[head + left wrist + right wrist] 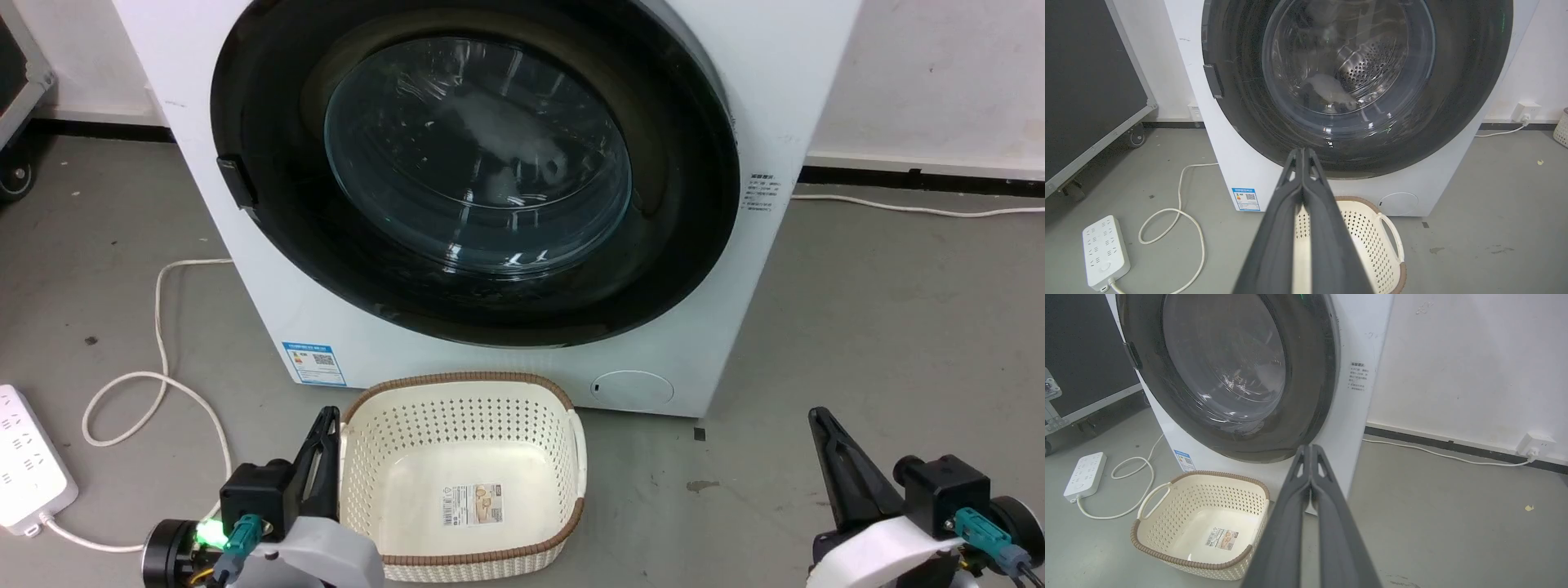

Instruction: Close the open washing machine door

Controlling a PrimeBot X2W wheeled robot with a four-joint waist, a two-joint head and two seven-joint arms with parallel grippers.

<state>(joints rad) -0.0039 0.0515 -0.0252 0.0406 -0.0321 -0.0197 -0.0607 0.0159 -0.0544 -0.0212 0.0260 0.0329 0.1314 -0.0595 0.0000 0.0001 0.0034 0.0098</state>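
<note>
Looking from the left, you have one white power strip (24, 465) on the floor by its left edge, with one cord (159, 384) looping off it. Next comes your left hand (329, 418), its two dark fingers clenched together on nothing. Just beside it sits one cream basket (457, 416). Behind the basket stands one washing machine (718, 359), and its single door (478, 163) lies flat against the front. Your right hand (816, 416), over bare floor, is likewise clenched and empty.
</note>
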